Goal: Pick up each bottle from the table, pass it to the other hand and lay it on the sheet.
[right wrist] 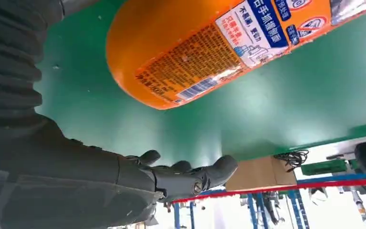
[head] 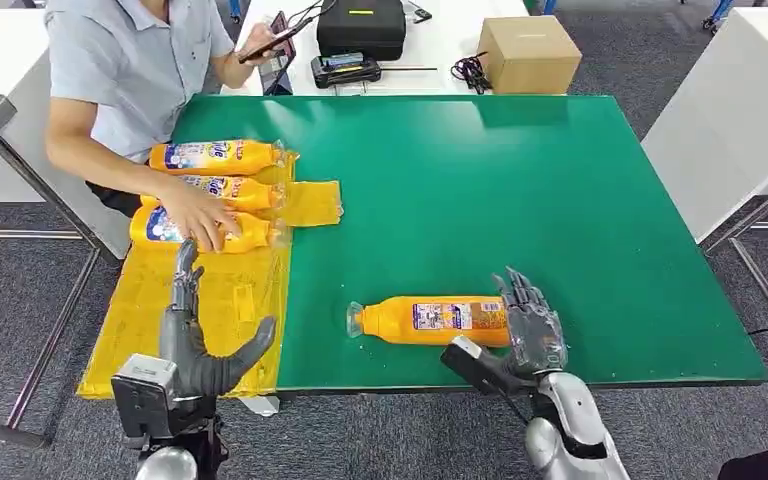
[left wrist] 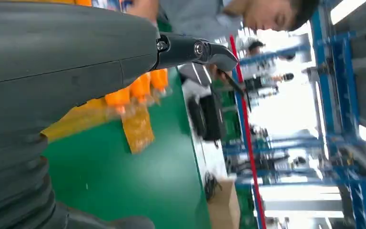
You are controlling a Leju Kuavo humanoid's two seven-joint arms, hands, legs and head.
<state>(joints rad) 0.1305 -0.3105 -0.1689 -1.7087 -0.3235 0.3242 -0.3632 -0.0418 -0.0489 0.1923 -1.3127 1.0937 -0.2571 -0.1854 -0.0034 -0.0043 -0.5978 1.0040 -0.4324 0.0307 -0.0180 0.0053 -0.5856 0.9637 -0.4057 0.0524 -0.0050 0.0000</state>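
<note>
Currently, your right hand (head: 532,330) sits at the base end of the orange bottle (head: 430,320), fingers spread and raised, thumb low beside it; it grasps nothing. The right wrist view confirms a gap between the fingers (right wrist: 190,174) and the bottle's rounded base (right wrist: 171,62). That bottle lies on its side on the green surface (head: 520,190), near the front edge, clear cap pointing toward the yellow sheet (head: 200,320).

Your left hand (head: 195,340) hovers over the sheet, fingers open, holding nothing. Three more bottles (head: 215,157) lie side by side at the sheet's far end, where a person's hand (head: 198,212) rests on the nearest one.

Handling assessment: the body looks like smooth, glossy plastic, likely slippery and prone to rolling when nudged sideways. If filled it should carry moderate weight, concentrated in the wide lower body. Its wall may yield slightly under pressure but is not fragile.

Recommendation: wrap the wide labelled section close to the base, thumb opposite the fingers, leaving the neck end free for your left hand to receive. Avoid the tapering shoulder and cap, where a grip would probably slide off.
</note>
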